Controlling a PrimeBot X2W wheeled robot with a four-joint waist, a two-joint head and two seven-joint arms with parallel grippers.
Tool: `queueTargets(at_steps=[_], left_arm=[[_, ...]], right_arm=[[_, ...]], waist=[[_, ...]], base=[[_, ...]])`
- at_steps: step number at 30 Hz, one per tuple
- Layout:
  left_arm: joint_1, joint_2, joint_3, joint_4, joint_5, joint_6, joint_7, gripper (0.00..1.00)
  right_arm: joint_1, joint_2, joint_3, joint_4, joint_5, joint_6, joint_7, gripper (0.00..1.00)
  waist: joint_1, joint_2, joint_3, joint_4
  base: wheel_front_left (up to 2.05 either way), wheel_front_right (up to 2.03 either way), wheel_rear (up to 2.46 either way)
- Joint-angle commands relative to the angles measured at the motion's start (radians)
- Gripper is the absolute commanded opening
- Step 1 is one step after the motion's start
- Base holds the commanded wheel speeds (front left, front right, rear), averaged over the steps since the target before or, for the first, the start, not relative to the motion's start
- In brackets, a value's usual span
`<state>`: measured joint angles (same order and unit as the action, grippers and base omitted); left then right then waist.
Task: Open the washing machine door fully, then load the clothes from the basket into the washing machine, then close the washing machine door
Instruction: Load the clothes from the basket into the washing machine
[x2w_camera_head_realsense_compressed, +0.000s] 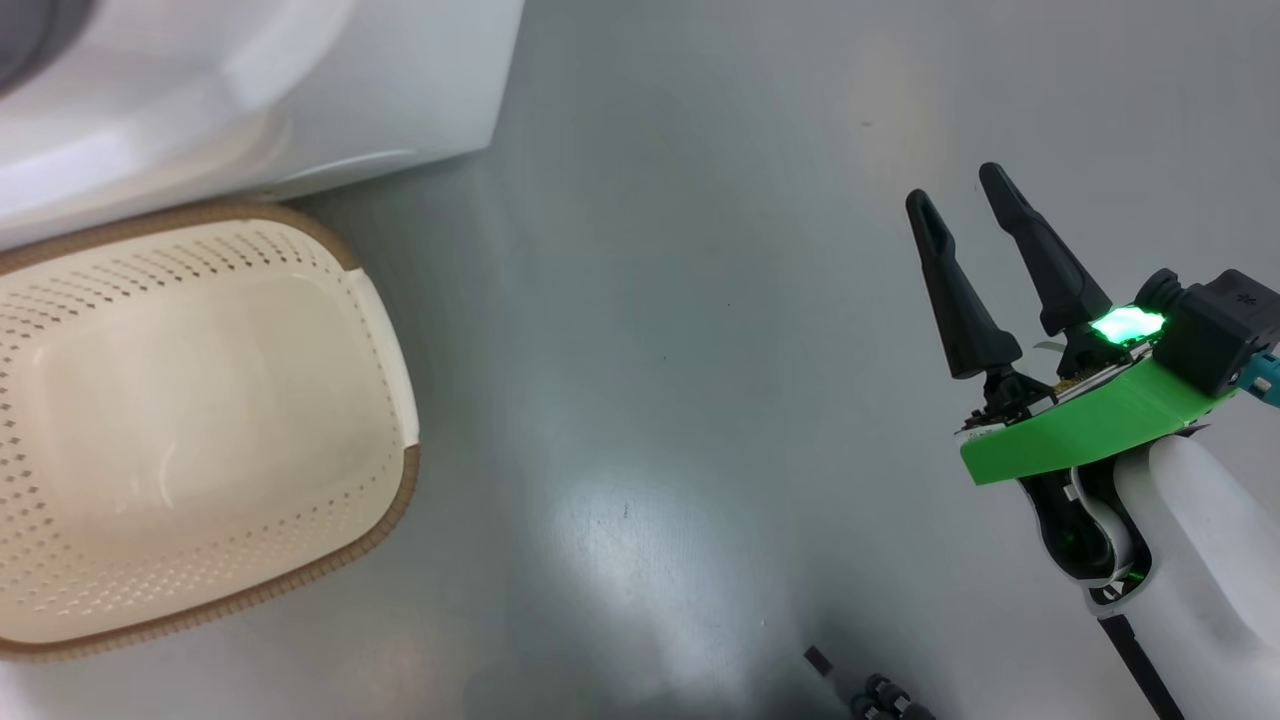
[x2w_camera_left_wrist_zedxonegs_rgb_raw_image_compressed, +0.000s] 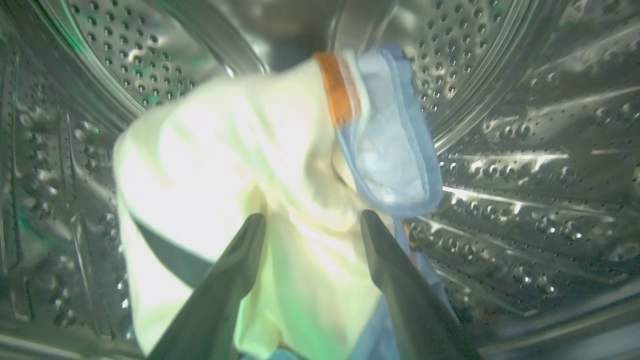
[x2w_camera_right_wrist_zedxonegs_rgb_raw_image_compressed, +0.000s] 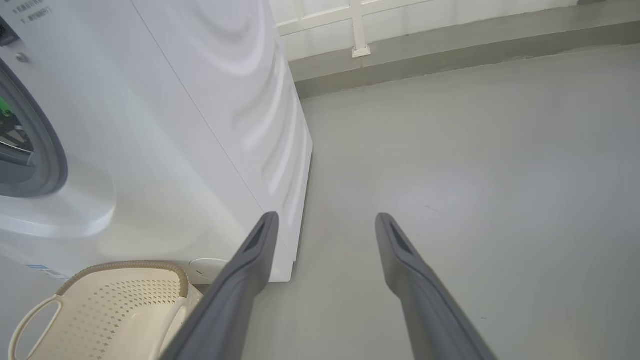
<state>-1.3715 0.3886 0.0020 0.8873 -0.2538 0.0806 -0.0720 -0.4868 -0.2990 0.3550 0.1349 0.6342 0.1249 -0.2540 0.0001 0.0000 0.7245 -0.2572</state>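
The washing machine (x2w_camera_right_wrist_zedxonegs_rgb_raw_image_compressed: 165, 125) is the biggest thing here. It stands on the floor (x2w_camera_head_realsense_compressed: 650, 350), big and white, with its round grey mouth (x2w_camera_right_wrist_zedxonegs_rgb_raw_image_compressed: 50, 150) facing me. My left arm reaches in through that mouth, so I can see the shiny drum (x2w_camera_left_wrist_zedxonegs_rgb_raw_image_compressed: 525, 150) with its little holes all round.

The basket (x2w_camera_head_realsense_compressed: 385, 340) sits on the floor, pushed up close to the foot of the machine's front. I think it was put there so the trip from basket to drum is short. Its pale bottom shows bare.

The clothes (x2w_camera_left_wrist_zedxonegs_rgb_raw_image_compressed: 225, 165) are inside the drum now. The cream cloth lies in a big lump with the blue cloth (x2w_camera_left_wrist_zedxonegs_rgb_raw_image_compressed: 390, 150) tucked against its side, low in the drum where loose things come to rest.

My left gripper (x2w_camera_left_wrist_zedxonegs_rgb_raw_image_compressed: 312, 217) points at the lump with its two fingers spread apart, not pinching. The picture is blurry, so I can't say if the cloth touches them.

My right gripper (x2w_camera_head_realsense_compressed: 954, 183) waits over bare floor, well away from the basket, fingers wide and holding nothing. That keeps it out of the way.

Shutting the door is the job left, I think.

The floor is smooth, grey and a bit shiny. At its far edge a low grey step (x2w_camera_right_wrist_zedxonegs_rgb_raw_image_compressed: 450, 50) runs under a white rail (x2w_camera_right_wrist_zedxonegs_rgb_raw_image_compressed: 357, 30).
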Motion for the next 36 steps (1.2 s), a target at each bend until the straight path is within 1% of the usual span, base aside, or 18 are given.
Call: queueTargets(at_steps=[1, 5, 8, 10, 18, 22, 26, 27, 31, 36], left_arm=[[-0.016, 0.037, 0.003, 0.004, -0.008, 0.003, 0.043, 1.0], [-0.017, 0.028, 0.003, 0.042, -0.025, 0.004, 0.109, 1.0], [-0.004, 0.024, 0.0, 0.052, -0.033, -0.003, 0.119, 1.0], [0.013, 0.021, -0.002, 0.055, -0.04, -0.017, 0.112, 1.0], [0.127, 0.007, 0.008, 0.064, -0.082, -0.078, 0.022, 1.0], [0.199, -0.002, 0.011, 0.066, -0.1, -0.114, -0.04, 1.0], [0.272, -0.02, 0.008, 0.066, -0.116, -0.145, -0.096, 1.0], [0.314, -0.032, 0.005, 0.059, -0.123, -0.158, -0.124, 1.0], [0.411, -0.056, -0.002, 0.015, -0.128, -0.171, -0.165, 1.0], [0.52, -0.085, -0.002, -0.076, -0.127, -0.167, -0.183, 1.0]], right_arm=[[0.015, -0.013, 0.017, -0.015, 0.009, 0.006, -0.008, 1.0], [0.019, -0.011, 0.022, -0.01, 0.007, 0.006, -0.008, 1.0], [0.022, -0.009, 0.029, -0.006, 0.006, 0.006, -0.008, 1.0], [0.024, -0.009, 0.031, -0.003, 0.006, 0.006, -0.008, 1.0], [0.047, -0.013, 0.039, 0.017, 0.003, 0.006, -0.008, 1.0], [0.061, -0.017, 0.044, 0.026, 0.001, 0.006, -0.008, 1.0], [0.078, -0.021, 0.044, 0.036, 0.0, 0.006, -0.008, 1.0], [0.087, -0.023, 0.046, 0.041, -0.001, 0.006, -0.008, 1.0], [0.104, -0.024, 0.045, 0.047, -0.003, 0.006, -0.008, 1.0], [0.123, -0.023, 0.042, 0.053, -0.007, 0.006, -0.008, 1.0]], waist=[[-0.0001, 0.0, -0.018, 0.006], [-0.0001, 0.0, -0.051, 0.012], [-0.0001, 0.0, -0.082, 0.017], [-0.0001, 0.0, -0.105, 0.021], [-0.0001, 0.0, -0.206, 0.053], [-0.0001, 0.0, -0.254, 0.07], [-0.0001, 0.0, -0.301, 0.09], [-0.0001, 0.0, -0.326, 0.1], [-0.0001, 0.0, -0.374, 0.118], [-0.0001, 0.0, -0.414, 0.132]], base=[[0.0, 0.0, 0.0], [0.0, 0.0, 0.0], [0.0, 0.0, 0.0], [0.0, 0.0, 0.0], [0.0, 0.0, 0.0], [0.0, 0.0, 0.0], [0.0, 0.0, 0.0], [0.0, 0.0, 0.0], [0.0, 0.0, 0.0], [0.0, 0.0, 0.0]])
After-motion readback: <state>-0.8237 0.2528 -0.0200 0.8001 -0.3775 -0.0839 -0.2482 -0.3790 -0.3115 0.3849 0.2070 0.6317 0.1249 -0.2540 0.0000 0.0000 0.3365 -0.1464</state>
